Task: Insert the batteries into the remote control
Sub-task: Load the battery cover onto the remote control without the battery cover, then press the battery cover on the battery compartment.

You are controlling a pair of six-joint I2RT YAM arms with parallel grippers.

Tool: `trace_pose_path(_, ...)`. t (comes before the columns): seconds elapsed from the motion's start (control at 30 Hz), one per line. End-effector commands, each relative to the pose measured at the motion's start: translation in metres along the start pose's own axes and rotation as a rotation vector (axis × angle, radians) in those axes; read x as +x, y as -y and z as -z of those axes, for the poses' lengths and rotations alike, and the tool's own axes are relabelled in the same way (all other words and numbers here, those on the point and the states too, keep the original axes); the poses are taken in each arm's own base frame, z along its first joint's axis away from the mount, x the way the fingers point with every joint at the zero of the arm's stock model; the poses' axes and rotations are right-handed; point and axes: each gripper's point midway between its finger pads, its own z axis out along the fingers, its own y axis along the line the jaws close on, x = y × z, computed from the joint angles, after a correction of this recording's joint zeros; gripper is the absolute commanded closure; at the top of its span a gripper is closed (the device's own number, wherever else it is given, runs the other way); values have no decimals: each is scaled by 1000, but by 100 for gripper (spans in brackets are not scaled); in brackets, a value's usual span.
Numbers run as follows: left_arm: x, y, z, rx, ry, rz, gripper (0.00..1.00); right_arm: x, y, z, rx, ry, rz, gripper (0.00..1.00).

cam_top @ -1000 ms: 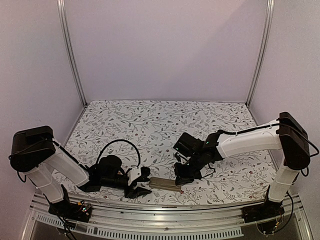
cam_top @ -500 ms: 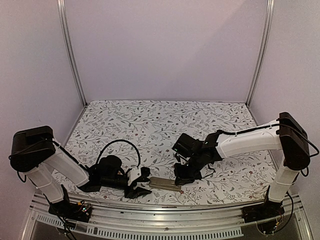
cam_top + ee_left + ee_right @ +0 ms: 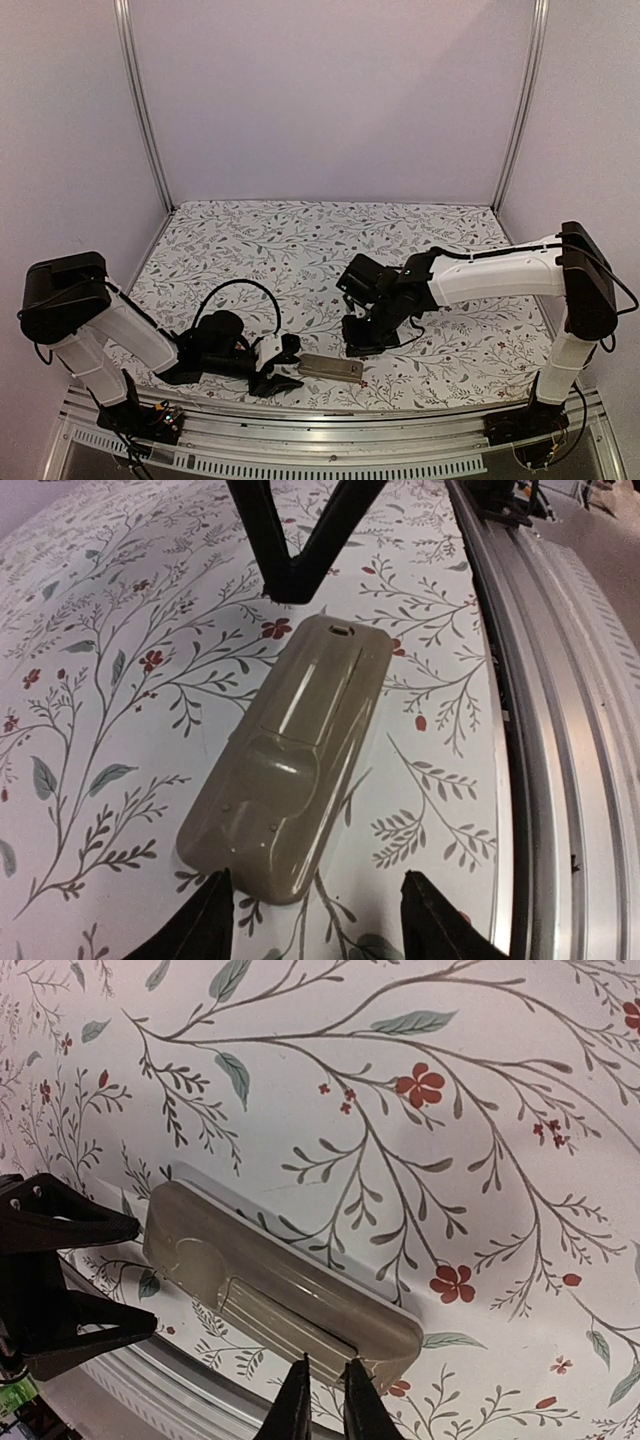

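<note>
Pale lilac walls (image 3: pixel 330 90) and two metal posts (image 3: pixel 140 110) enclose a floral tablecloth (image 3: pixel 300 240), evenly lit.

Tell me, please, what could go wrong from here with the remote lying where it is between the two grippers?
The remote control lies back up close to the metal rail at the front edge; a push could slide it off the cloth.
The left gripper is open, flanking the remote's end without clamping it, so it may skid when pressed.
The right gripper hovers at the other end, fingers barely parted; coming down it could jab the tan back.
</note>
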Motion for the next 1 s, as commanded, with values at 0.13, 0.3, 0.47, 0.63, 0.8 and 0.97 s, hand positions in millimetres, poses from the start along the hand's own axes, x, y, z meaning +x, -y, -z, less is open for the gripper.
trace_pose_path(0.13,3,5,0,5,-7,-16,43,-14,-39,19,-161,75,146,100)
trace_pose_path(0.3,3,4,0,4,-6,-14,43,-3,-31,-2,-164,27,145,100)
trace_pose_path(0.47,3,4,0,4,-7,-14,44,22,-3,-28,-117,-50,107,100)
trace_pose_path(0.63,3,4,0,3,-7,-13,43,35,17,-37,-74,-82,78,100)
trace_pose_path(0.8,3,4,-1,3,-9,-10,43,17,-2,-20,-90,-35,128,100)
trace_pose_path(0.97,3,4,0,4,-8,-11,43,-14,-40,13,-159,71,217,100)
